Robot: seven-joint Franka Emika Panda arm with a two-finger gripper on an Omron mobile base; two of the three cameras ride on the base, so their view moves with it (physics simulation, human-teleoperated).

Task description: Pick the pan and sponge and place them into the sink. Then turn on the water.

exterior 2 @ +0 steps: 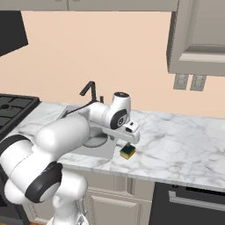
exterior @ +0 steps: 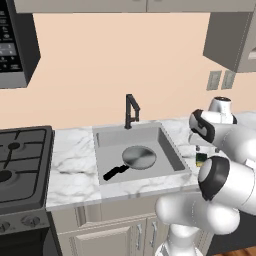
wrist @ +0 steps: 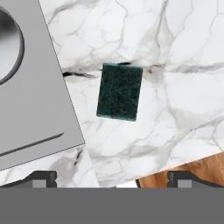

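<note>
Pan (exterior: 138,157) already lay in the sink (exterior: 167,145); the sponge (wrist: 120,91) sat green side up on the counter (wrist: 183,105) just beside the basin. Gripper (wrist: 111,179) hovered above it, fingers wide apart. It should descend squarely and pinch across the shorter sides.

White arm (exterior 2: 66,132), dark joints

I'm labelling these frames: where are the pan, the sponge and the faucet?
pan (exterior: 139,157): left base view, middle of its round grey dish, inside the sink.
sponge (wrist: 120,91): hand view, middle of its dark green top face, on the marble counter.
faucet (exterior: 131,111): left base view, on its black upright stem.
</note>
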